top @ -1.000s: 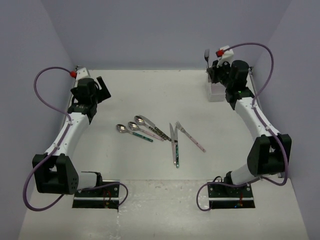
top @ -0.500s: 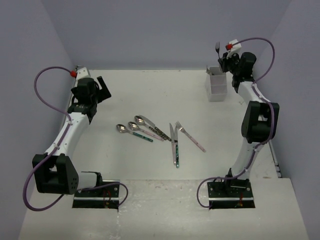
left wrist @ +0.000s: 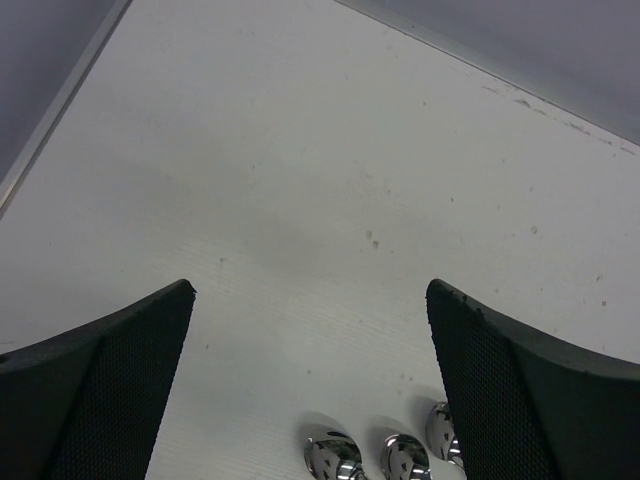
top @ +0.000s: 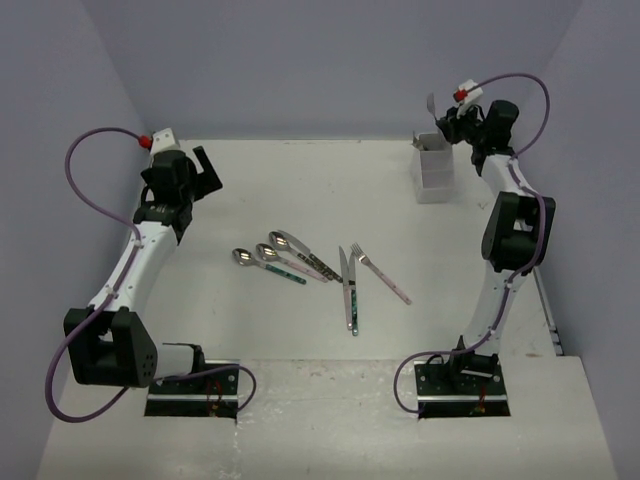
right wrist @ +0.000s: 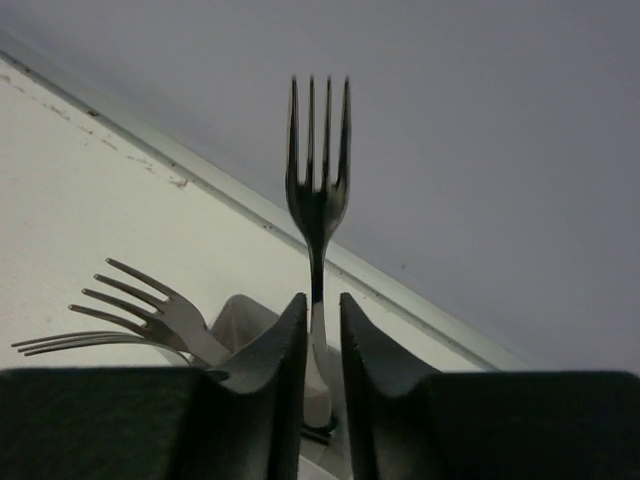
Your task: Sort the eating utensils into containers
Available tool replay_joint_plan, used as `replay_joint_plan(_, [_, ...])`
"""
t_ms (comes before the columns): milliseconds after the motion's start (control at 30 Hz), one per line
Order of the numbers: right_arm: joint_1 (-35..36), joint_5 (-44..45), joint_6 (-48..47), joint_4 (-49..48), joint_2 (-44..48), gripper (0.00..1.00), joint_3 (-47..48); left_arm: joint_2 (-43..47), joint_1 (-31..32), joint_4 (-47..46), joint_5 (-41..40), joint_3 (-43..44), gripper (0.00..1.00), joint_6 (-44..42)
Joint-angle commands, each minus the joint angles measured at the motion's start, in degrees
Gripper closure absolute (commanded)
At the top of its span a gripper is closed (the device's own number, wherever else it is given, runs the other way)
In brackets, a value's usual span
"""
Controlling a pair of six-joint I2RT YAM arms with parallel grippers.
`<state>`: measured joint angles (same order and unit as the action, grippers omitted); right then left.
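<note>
My right gripper (top: 447, 118) is letting go of a metal fork (top: 430, 103), upright with tines up just above the white cutlery holder (top: 434, 170) at the far right. In the right wrist view the fork (right wrist: 318, 195) rises from between my fingers (right wrist: 288, 345), and two more forks (right wrist: 150, 305) lean out of the holder (right wrist: 243, 315) below. Three spoons (top: 265, 251), three knives (top: 347, 290) and a pink-handled fork (top: 380, 272) lie mid-table. My left gripper (top: 203, 170) is open and empty at the far left; its wrist view shows the spoon bowls (left wrist: 333, 458) between its fingers (left wrist: 520, 390).
The back wall stands close behind the holder, and the right side wall is near the right arm. The table's left edge (left wrist: 60, 100) runs beside the left gripper.
The right arm has stretched back and to the right, carrying the fork from the holder's left side to above its far end. The left arm has barely moved.
</note>
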<state>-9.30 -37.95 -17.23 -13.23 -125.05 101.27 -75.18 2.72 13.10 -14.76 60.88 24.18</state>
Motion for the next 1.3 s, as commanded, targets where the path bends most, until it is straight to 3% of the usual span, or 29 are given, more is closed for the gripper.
replay_joint_plan(0, [0.16, -2.65, -5.43, 6.19, -0.89, 0.80, 4.19, -0.76, 0.27, 0.17, -0.70, 2.40, 0.00, -1.77])
replay_joint_plan(67, [0.16, -2.74, -5.70, 7.52, 0.24, 0.66, 3.24, -0.85, 0.27, 0.26, -0.71, 2.40, 0.00, -1.86])
replay_joint_plan(200, [0.16, -1.16, -5.53, 9.18, 3.58, 0.59, 2.26, -0.59, 0.27, 1.04, -0.79, 2.75, 0.00, -2.12])
replay_joint_plan(267, [0.16, -1.94, -5.62, 9.28, 6.65, 0.45, 0.95, 0.03, 0.27, 1.22, -0.79, 2.49, 0.00, -2.12])
replay_joint_plan(300, [0.25, -2.30, -5.44, 8.84, 9.54, 0.31, -1.32, 0.55, 0.27, 1.31, -0.53, 2.40, 0.00, -2.04])
replay_joint_plan(433, [1.47, 0.24, -1.25, 7.79, 19.28, 0.01, -7.29, 1.70, 0.35, 1.57, -0.18, 1.61, 0.00, -0.81])
replay_joint_plan(600, [6.65, 17.09, 6.06, 12.36, 32.92, 0.01, -16.61, 1.79, 1.58, 3.15, -2.98, 0.12, 0.00, 1.30])
replay_joint_plan(700, [12.18, 23.94, 9.50, 14.45, 42.94, 0.01, -29.07, 1.70, 3.07, 4.12, -4.74, -1.38, 0.00, 1.66])
replay_joint_plan(867, [23.25, 31.53, 11.87, 28.40, 51.57, 0.01, -34.56, 1.96, 3.87, 4.56, -5.54, -3.92, 0.00, 2.62])
replay_joint_plan(1033, [29.51, 36.62, 15.12, 41.59, 52.02, 0.01, -37.99, 2.14, 5.01, 5.26, -4.84, -5.07, 0.00, 3.85])
replay_joint_plan(1133, [31.71, 34.37, 16.79, 46.61, 49.65, 0.01, -39.13, 2.75, 5.63, 6.40, -4.66, -6.21, 0.00, 5.26])
replay_joint_plan(1267, [35.57, 35.06, 20.39, 46.98, 44.91, 0.01, -41.60, 4.77, 5.80, 7.64, -4.57, -8.41, 0.00, 7.01])
